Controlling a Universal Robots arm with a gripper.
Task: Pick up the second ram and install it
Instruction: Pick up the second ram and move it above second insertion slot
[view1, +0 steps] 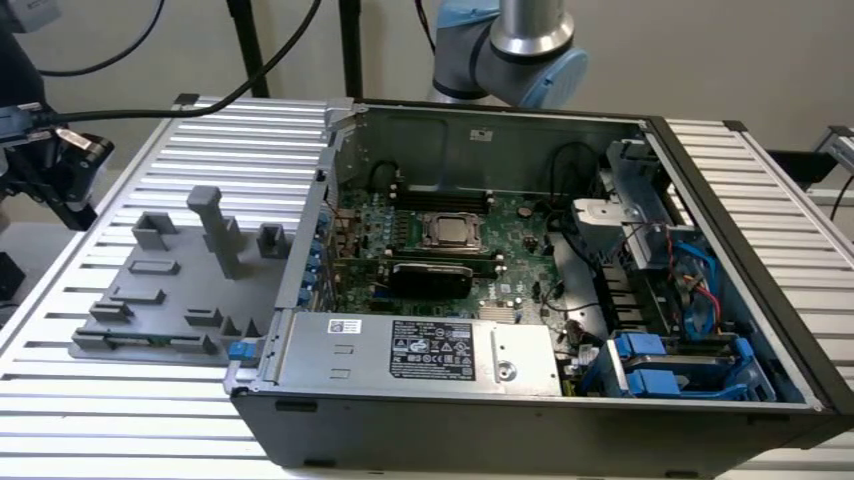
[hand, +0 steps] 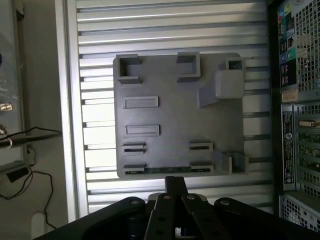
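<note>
Ribbed alu table (view1: 254, 130) w/ open PC case (view1: 534, 425) | grey fixture plate (hand: 170, 115) beside case | second ram (hand: 160, 170) on edge in plate's ext-view near-edge slots, long axis along that edge | gripper (hand: 175, 182) fingers together, empty, tips by ram's middle, height unclear | wrist view gives tip-to-ram line-up; ext view gives mobo (view1: 521, 215)

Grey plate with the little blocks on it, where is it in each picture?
Exterior view: the grey fixture plate lies on the ribbed table, at the exterior view's left of the open computer case.
Wrist view: the plate sits mid-picture, just past the shut tool, beside the case.
Shared landmark: the tall grey post standing on the plate.
</note>
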